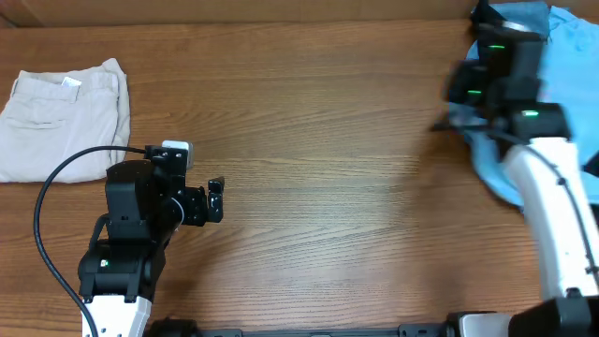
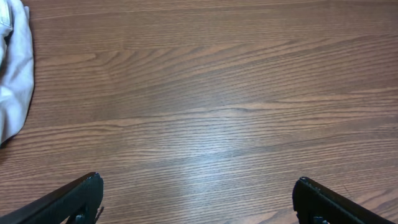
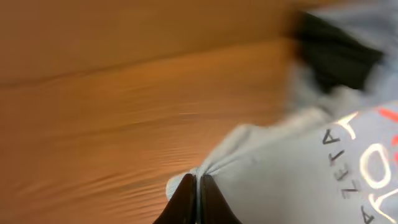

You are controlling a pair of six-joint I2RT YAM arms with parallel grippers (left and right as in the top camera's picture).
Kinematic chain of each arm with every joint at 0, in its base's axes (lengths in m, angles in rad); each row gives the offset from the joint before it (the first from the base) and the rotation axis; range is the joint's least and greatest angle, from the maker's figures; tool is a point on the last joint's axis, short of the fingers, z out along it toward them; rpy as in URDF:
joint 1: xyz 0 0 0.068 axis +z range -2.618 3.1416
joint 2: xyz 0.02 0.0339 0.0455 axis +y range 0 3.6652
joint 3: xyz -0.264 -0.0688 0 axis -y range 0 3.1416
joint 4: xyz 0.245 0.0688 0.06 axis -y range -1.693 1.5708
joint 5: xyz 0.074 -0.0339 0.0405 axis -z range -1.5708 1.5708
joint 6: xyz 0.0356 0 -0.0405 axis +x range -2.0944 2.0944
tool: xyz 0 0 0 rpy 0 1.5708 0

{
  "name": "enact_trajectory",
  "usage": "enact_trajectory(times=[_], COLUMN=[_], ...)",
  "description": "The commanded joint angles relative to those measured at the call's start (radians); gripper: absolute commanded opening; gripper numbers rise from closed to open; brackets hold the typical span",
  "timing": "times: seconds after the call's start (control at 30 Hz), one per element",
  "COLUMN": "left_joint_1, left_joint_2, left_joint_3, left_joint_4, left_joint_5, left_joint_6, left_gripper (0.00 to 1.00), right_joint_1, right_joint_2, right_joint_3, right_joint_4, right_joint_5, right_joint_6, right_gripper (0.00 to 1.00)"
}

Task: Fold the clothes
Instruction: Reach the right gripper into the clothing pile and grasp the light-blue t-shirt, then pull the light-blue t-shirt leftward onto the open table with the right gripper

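On wood tabletop [image 1: 328, 140], right pincer [image 3: 196, 188] clamps blue T-shirt [image 3: 280, 180]; left pincer [image 2: 198, 183] stands wide open.

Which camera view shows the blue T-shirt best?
The right wrist view: the T-shirt fills its lower right, lettering visible, an edge pinched in the shut right gripper. The overhead view shows only blue cloth at the far right, partly behind the right arm. The left wrist view shows none of it.
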Motion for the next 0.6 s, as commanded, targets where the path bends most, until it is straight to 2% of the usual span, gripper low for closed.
enact_trajectory(times=[0.0, 0.23, 0.47, 0.57], left_joint_1=[0.006, 0.006, 0.006, 0.006], left_joint_2=[-0.001, -0.001, -0.001, -0.001], left_joint_3=[0.024, 0.024, 0.024, 0.024], left_joint_4=[0.000, -0.004, -0.004, -0.003], left_joint_5=[0.010, 0.010, 0.012, 0.012], left_joint_6=[-0.010, -0.010, -0.010, -0.010], left_gripper=[1.00, 1.00, 1.00, 1.00], right_joint_1=[0.176, 0.399, 0.480, 0.513], right_joint_2=[-0.015, 0.069, 0.142, 0.164], right_joint_3=[0.029, 0.029, 0.029, 0.029], right_joint_4=[0.014, 0.040, 0.125, 0.232], right_joint_5=[-0.031, -0.031, -0.031, -0.037], right_joint_6=[-0.013, -0.014, -0.014, -0.014], right_gripper=[0.04, 0.04, 0.04, 0.04])
